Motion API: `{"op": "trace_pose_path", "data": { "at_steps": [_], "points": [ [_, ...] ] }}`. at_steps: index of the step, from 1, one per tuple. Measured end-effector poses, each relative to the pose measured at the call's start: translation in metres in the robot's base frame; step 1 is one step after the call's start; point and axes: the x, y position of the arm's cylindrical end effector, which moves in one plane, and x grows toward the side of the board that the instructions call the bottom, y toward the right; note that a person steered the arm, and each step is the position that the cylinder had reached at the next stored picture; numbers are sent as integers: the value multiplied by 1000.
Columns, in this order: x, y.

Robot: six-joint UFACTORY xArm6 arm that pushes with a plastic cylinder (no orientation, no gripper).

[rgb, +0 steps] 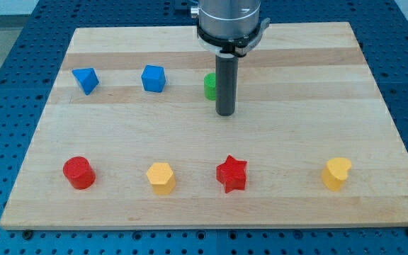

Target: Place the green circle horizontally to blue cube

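Wooden table (211, 205) holds the green circle (209, 86) half hidden behind my tip (224, 113), already roughly level with the blue cube (153, 78) to its left, so I judge only a slight aligning nudge remains; no jaws exist here.

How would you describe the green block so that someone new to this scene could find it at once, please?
Start at the wooden board and follow its upper row from the view's left: a blue block, the blue cube, then the green circle. It sits right beside my tip, partly hidden behind the rod. It is the only green block in view.
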Motion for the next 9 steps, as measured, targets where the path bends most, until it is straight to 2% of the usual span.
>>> {"op": "trace_pose_path", "data": {
  "at_steps": [2,5,7,8,9],
  "points": [
    [0,3],
    [-1,-28],
    [-38,-27],
    [-45,-27],
    [-32,-27]
  ]
}}
